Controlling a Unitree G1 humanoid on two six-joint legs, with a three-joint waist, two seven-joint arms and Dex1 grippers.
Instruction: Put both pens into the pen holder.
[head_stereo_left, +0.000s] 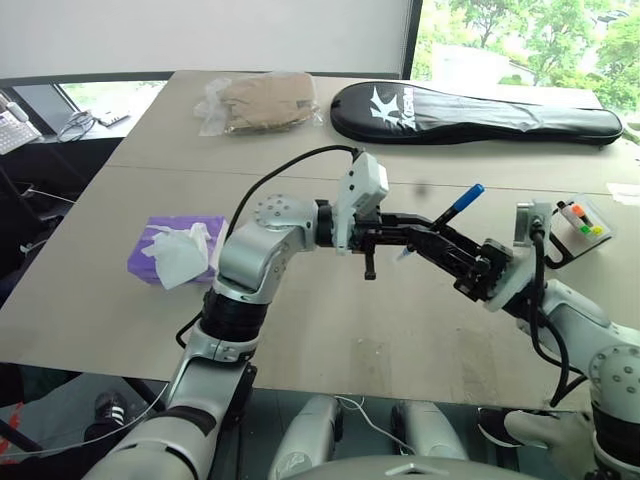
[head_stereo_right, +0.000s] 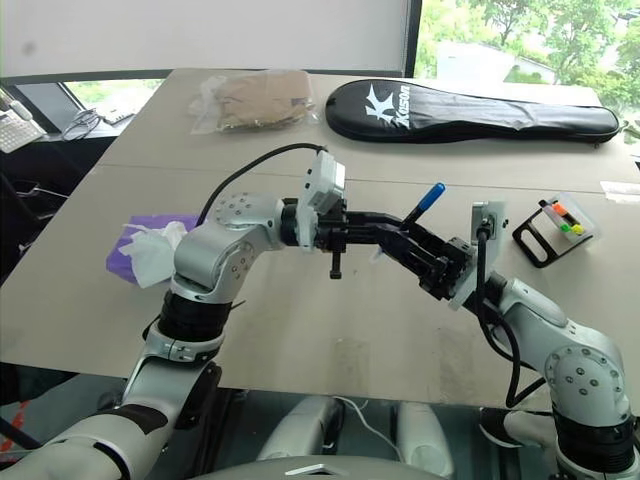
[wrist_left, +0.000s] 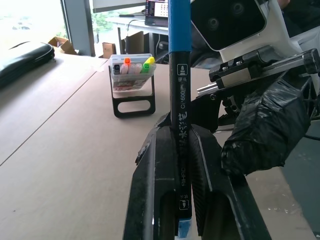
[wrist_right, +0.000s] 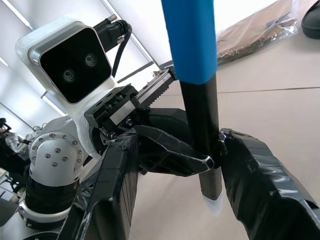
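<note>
Left end effector (head_stereo_left: 412, 240) clamped on blue-capped pen (head_stereo_left: 455, 207), cap tilted up-right; right end effector (head_stereo_left: 450, 252) fingers apart around it.

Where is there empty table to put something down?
Bare table runs wide between the purple tissue box and the pen holder, and behind the arms up to the black racket bag and brown bag. It's crowded at the far edge.

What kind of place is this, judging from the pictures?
Probably an office or lab room. A large pale table stands by big windows with trees outside, a keyboard lies on a neighbouring desk, and a pen holder and tissue box sit on the table.
</note>
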